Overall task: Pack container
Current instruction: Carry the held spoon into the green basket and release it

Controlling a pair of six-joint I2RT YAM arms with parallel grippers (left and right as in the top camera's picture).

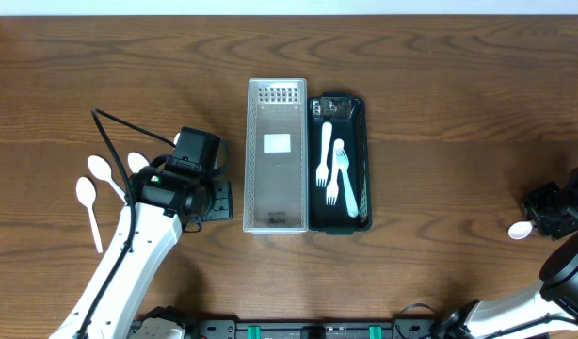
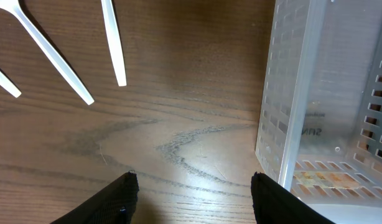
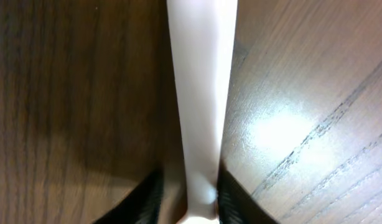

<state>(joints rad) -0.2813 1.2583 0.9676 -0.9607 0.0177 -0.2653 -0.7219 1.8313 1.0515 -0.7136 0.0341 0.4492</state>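
Observation:
The clear perforated container [image 1: 252, 160] stands at the table's middle, and its wall [image 2: 284, 112] fills the right of the left wrist view. Beside it a black tray [image 1: 365, 160] holds three white forks [image 1: 324, 155]. My left gripper [image 1: 218, 200] hovers open just left of the container, with bare wood between its fingertips [image 2: 194, 180]. At the far right my right gripper [image 1: 538, 218] is closing on a white spoon [image 1: 521, 229]. The spoon's handle [image 3: 202, 74] runs up between the fingers [image 3: 190, 180], low over the table.
Four white spoons [image 1: 89, 212] lie at the far left, behind my left arm; three of their handles [image 2: 54, 56] show at the top left of the left wrist view. The table's right edge lies close to my right gripper.

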